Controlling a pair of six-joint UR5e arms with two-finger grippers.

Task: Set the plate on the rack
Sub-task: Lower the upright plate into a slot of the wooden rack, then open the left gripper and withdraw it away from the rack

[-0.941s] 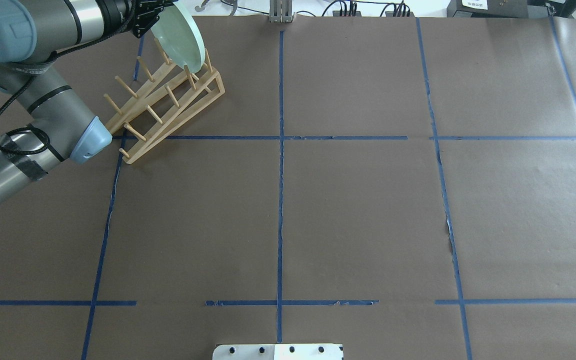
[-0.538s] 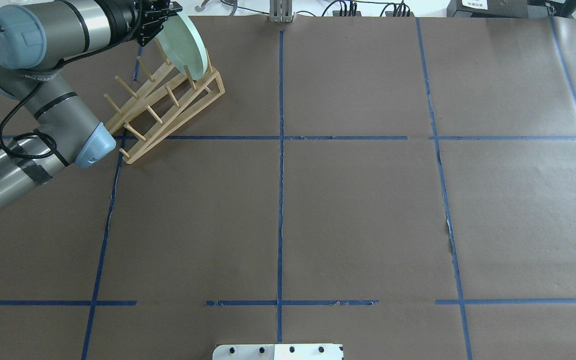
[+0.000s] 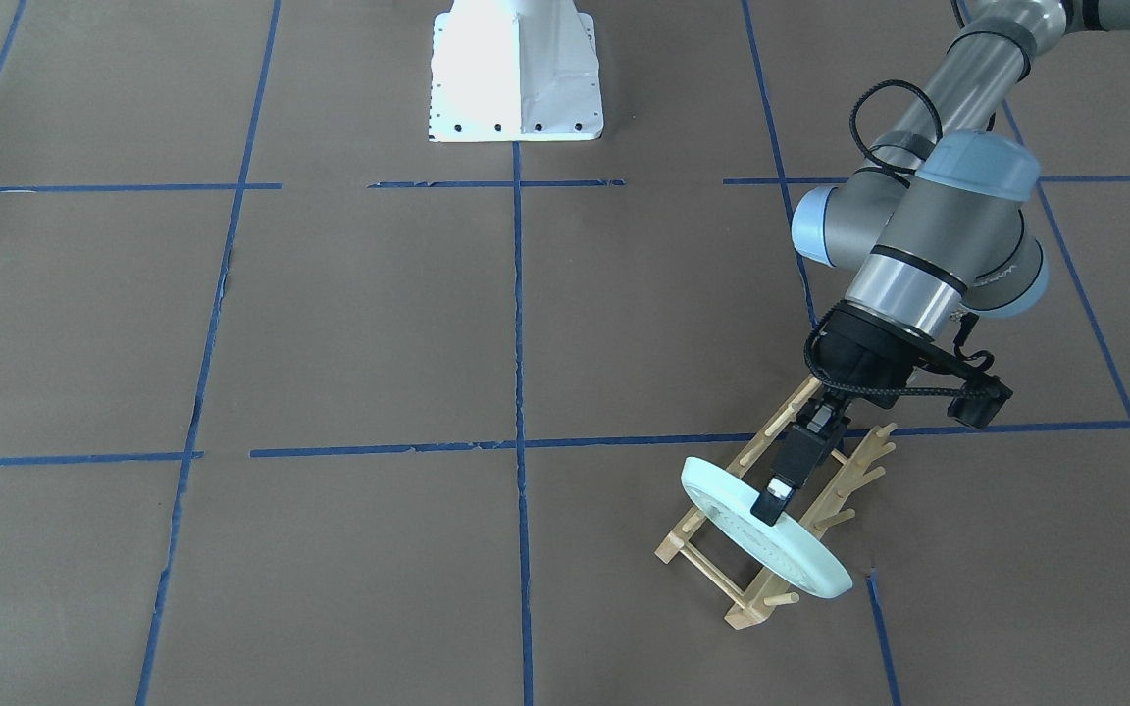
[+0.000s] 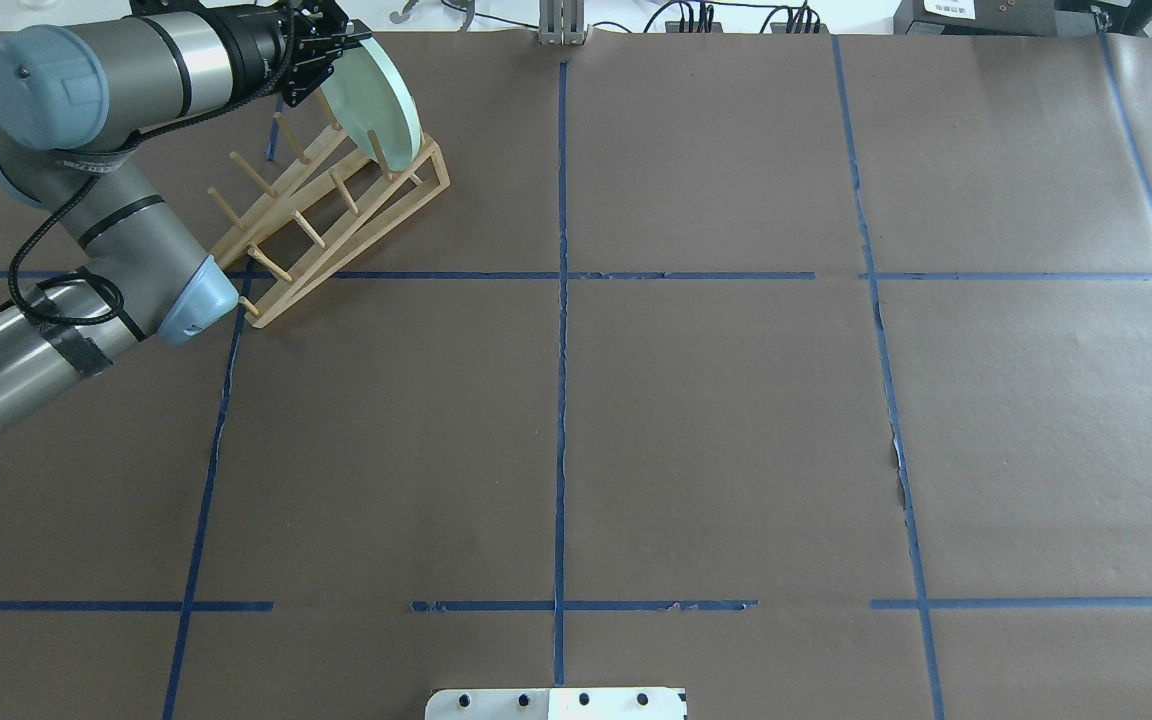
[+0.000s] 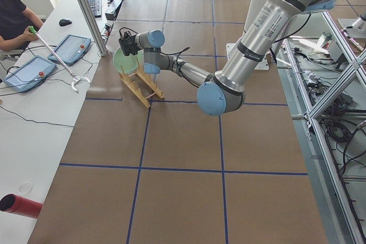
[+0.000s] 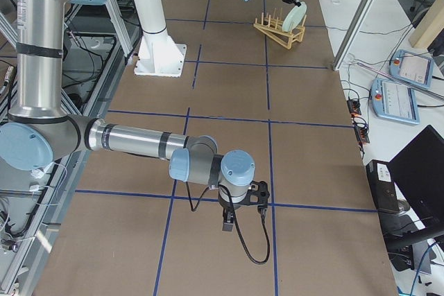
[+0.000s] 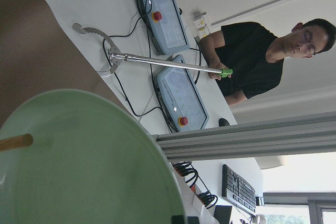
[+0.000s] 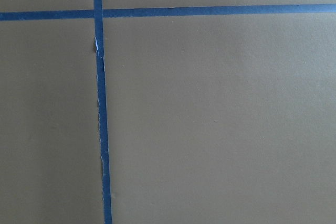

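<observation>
Plate [image 4: 373, 100] at the end of the rack [image 4: 336, 215]
Left fingers [image 3: 783, 471] pinch its upper rim, plate tilted among the pegs [image 4: 308, 228]; right fingers [image 6: 227, 224] over bare table, open or closed, cannot tell.

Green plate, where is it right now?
In the overhead view the green plate is at the table's far left, standing on edge among the end pegs of the wooden rack, with the jaws of the left gripper on its upper rim.

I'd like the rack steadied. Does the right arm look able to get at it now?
Probably not. The right gripper hangs over bare table at the end opposite the rack, and the left gripper, holding the plate, crowds the space above it.
</observation>
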